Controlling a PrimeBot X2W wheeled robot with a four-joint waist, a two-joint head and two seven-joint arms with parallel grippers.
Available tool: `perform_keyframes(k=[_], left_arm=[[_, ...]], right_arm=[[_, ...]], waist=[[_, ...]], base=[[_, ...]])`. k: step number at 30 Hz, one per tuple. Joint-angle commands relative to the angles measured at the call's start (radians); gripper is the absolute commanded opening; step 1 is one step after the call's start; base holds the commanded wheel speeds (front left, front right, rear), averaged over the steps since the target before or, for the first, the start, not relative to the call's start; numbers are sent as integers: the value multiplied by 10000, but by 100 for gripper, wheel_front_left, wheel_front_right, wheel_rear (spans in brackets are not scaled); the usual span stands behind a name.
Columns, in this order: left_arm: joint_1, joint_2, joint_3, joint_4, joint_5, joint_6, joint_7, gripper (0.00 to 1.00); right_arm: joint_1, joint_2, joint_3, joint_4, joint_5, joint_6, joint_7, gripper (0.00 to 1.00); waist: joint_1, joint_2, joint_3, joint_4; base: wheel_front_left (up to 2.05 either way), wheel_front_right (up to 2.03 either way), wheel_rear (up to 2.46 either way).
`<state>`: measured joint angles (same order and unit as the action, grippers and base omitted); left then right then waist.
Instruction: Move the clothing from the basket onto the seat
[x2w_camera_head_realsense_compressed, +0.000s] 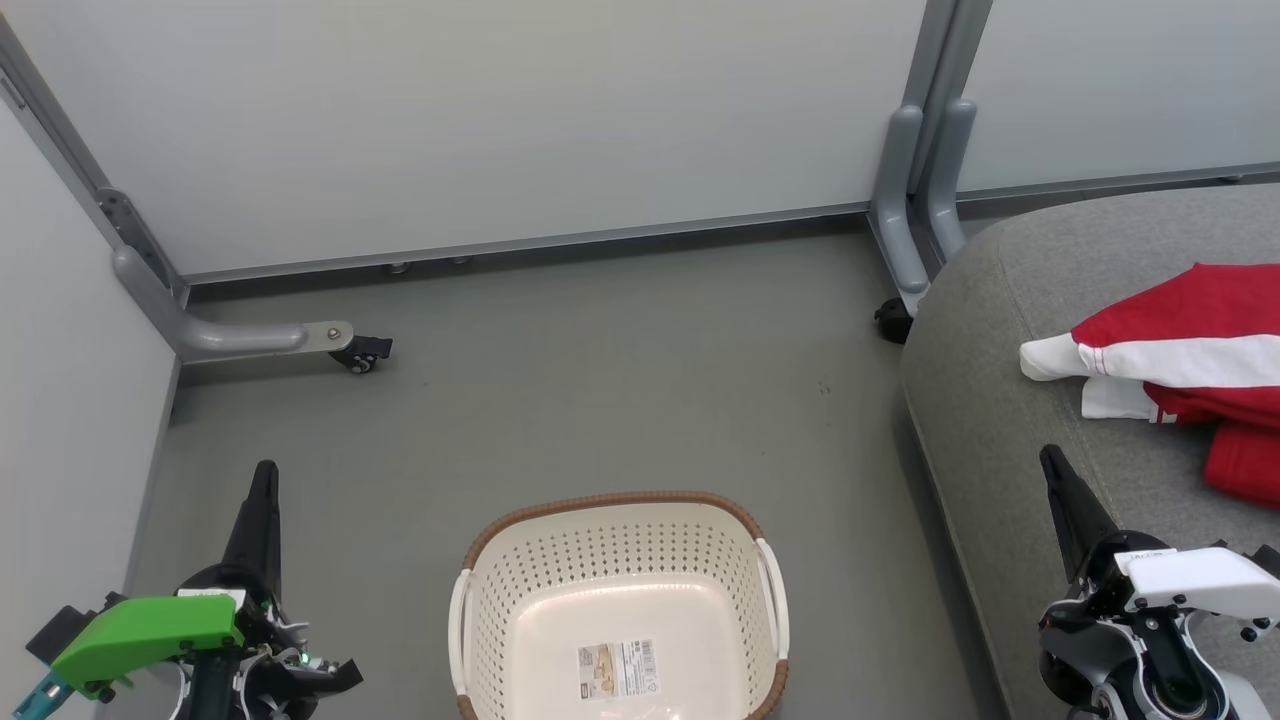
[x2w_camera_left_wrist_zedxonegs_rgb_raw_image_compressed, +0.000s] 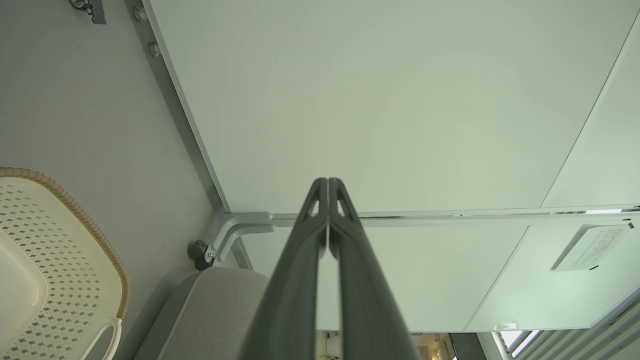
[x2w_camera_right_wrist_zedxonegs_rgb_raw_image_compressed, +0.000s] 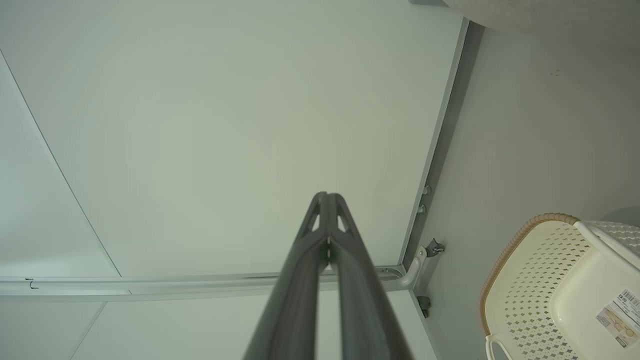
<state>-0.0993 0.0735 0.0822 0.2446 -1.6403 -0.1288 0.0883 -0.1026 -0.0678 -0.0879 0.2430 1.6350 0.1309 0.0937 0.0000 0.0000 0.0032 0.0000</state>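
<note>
The basket (x2w_camera_head_realsense_compressed: 610, 545) stands on the grey floor (x2w_camera_head_realsense_compressed: 620, 380) in the low middle of the head view, and the label (x2w_camera_head_realsense_compressed: 618, 668) on its bottom is plainly visible. The clothing (x2w_camera_head_realsense_compressed: 1190, 350), red with a broad white stripe and a white sleeve end, lies in a heap on the seat (x2w_camera_head_realsense_compressed: 990, 400) at the right, well apart from the basket. The left gripper (x2w_camera_head_realsense_compressed: 265, 475) hangs at the lower left above the floor, beside the basket and not touching it. In the left wrist view its 2 fingers (x2w_camera_left_wrist_zedxonegs_rgb_raw_image_compressed: 297, 280) are pressed together, tip against tip. The right gripper (x2w_camera_head_realsense_compressed: 1052, 460) is at the lower right, over the front part of the seat, near the clothing but apart from it. In the right wrist view its 2 fingers (x2w_camera_right_wrist_zedxonegs_rgb_raw_image_compressed: 295, 300) are also pressed together. Pale partition panels (x2w_camera_head_realsense_compressed: 500, 120) stand behind the floor.
</note>
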Motion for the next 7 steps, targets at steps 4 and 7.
perform_keyframes(k=[4, 7], left_arm=[[-150, -23, 46, 8, 44, -34, 43, 0], [-151, -31, 55, 4, 58, -34, 58, 0]], right_arm=[[-88, -3, -48, 26, -48, -3, 44, 0], [-89, 2, -56, 27, -60, -3, 49, 0]], waist=[[0, 0, 0, 0], [0, 0, 0, 0]], base=[[0, 0, 0], [0, 0, 0]])
